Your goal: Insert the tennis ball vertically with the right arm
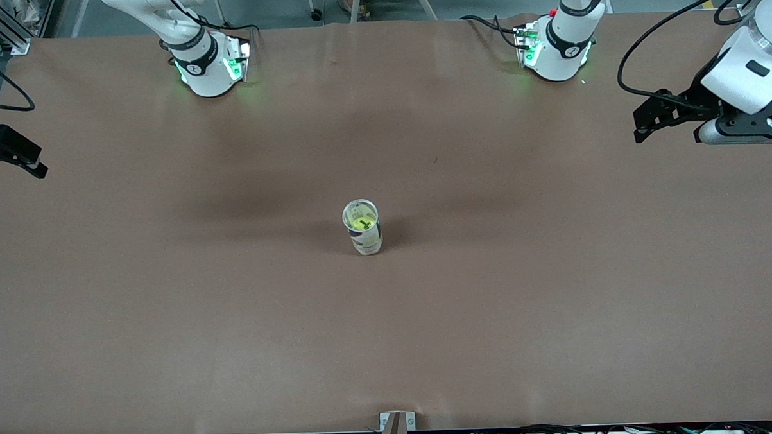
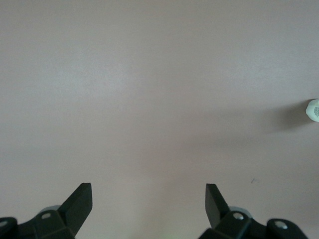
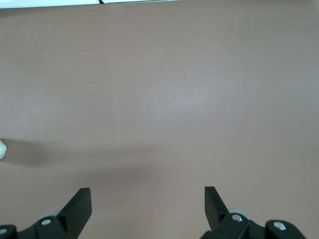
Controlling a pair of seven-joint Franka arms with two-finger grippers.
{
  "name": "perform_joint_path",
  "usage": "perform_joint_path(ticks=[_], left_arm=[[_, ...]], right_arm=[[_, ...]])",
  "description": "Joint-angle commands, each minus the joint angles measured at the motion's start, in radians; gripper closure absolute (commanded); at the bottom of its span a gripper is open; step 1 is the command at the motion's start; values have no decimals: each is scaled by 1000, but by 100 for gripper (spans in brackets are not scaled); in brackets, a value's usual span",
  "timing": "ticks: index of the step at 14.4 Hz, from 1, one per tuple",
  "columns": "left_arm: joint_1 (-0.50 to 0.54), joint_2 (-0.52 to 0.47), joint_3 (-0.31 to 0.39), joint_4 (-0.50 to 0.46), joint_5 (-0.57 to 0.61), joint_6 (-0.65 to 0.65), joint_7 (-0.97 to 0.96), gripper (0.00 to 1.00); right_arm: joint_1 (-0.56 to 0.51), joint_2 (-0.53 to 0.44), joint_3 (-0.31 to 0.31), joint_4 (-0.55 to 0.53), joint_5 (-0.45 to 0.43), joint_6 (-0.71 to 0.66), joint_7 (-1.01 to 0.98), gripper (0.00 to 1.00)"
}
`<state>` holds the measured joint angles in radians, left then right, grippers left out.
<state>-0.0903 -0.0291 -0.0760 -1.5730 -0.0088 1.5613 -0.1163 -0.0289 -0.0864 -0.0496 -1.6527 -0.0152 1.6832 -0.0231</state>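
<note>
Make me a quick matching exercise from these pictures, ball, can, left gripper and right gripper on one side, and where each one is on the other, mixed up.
1. ball
2. can
3. left gripper
4. right gripper

A. open, over the left arm's end of the table
B. upright mid-table
C. inside the can
D. open, over the right arm's end of the table

Pairs: 1-C, 2-B, 3-A, 4-D
</note>
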Motion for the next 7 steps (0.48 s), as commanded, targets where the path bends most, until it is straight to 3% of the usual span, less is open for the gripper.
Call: perform_joint_path(ticks=[1,7], left_arm=[[4,2,1,8,-5,-3,14,0],[6,3,1,8,-8,-3,3,0]], right_arm=[[4,-6,-4,-7,-5,6,-8,0],[7,-6,-4,-9,-5,10,-8,0]])
